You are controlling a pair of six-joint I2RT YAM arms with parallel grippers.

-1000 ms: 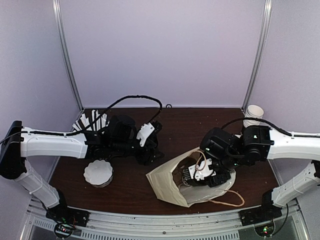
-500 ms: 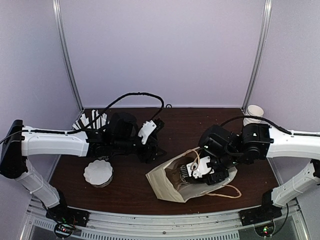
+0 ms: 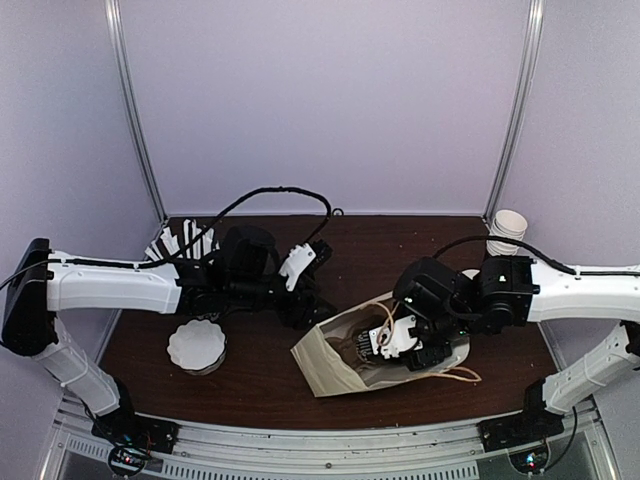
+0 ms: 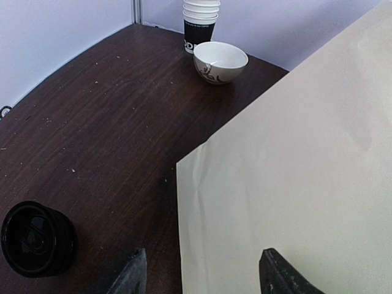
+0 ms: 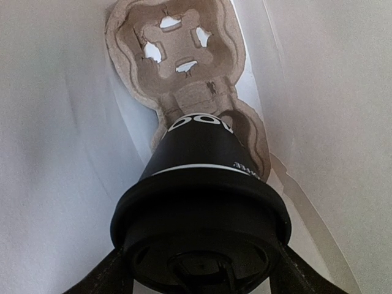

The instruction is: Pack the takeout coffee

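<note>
The takeout coffee (image 5: 199, 184) is seen inside the paper bag (image 3: 330, 365), its base set against a pocket of the pulp carrier (image 5: 177, 37) that lies at the bag's far end; whether it is fully seated there cannot be told. It is gripped by the right hand (image 5: 200, 254), whose fingers (image 5: 107, 275) are pressed against either side of the black domed lid rather than the cup wall. In the top view the bag appears slumped on its side on the counter (image 4: 110, 110), with its mouth turned towards the right arm. The left hand (image 4: 203, 257) is held wide open at the bag's outer face, with the bag's edge lying between its fingers but not pinched. Several risks are judged from here. Because only the lid is grasped, it could be loosened by any squeeze or twist. If the base is not sunk into the pocket, the cup could topple once let go and leak. With the bag unclamped, it could be pushed along the counter or dragged back as the right hand is drawn out.
</note>
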